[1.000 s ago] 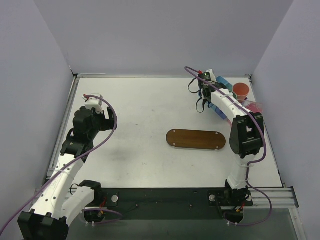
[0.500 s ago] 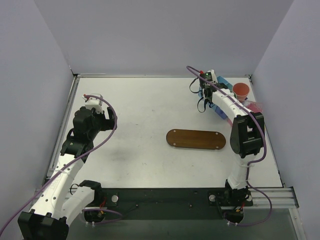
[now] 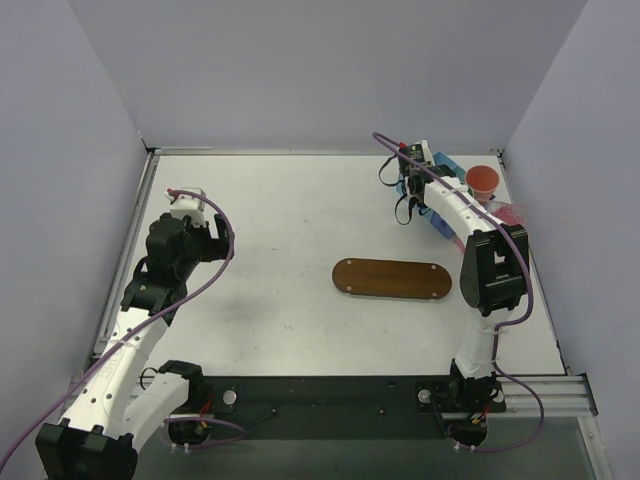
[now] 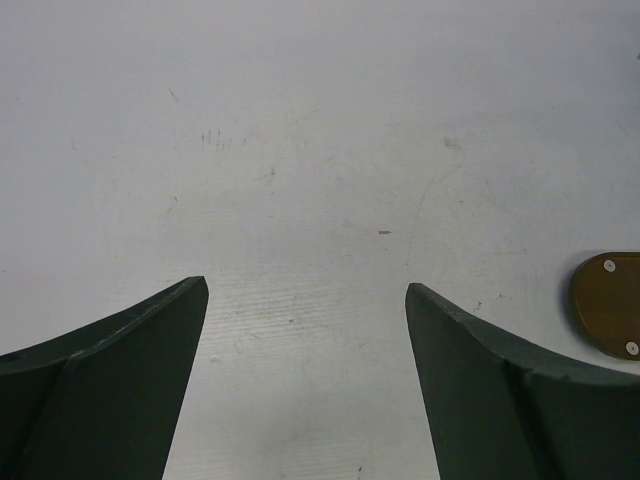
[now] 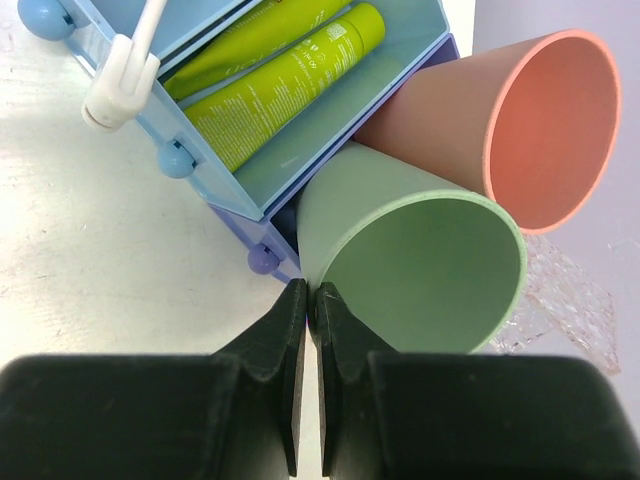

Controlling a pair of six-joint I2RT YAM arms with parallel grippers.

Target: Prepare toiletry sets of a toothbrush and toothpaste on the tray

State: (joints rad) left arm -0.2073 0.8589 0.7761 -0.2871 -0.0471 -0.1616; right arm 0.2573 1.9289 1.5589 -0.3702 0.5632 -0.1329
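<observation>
The dark brown oval tray [image 3: 392, 278] lies bare at mid-table; its end shows in the left wrist view [image 4: 607, 315]. Lime-green toothpaste tubes [image 5: 290, 85] lie in a blue compartment bin [image 5: 330, 140], and a whitish toothbrush [image 5: 125, 75] rests on the bin's edge. My right gripper [image 5: 312, 290] is shut, with its tips at the rim of a mint-green cup [image 5: 420, 260]; I cannot tell whether they touch. In the top view it [image 3: 407, 200] hovers by the bin at the back right. My left gripper [image 4: 305, 290] is open and empty over bare table at the left [image 3: 205, 240].
An orange cup [image 5: 520, 120] stands beside the mint-green one, also seen in the top view [image 3: 483, 180]. Some crinkled pink plastic sits at the right edge. Walls close in the table on three sides.
My right gripper has barely moved. The left arm has not moved.
</observation>
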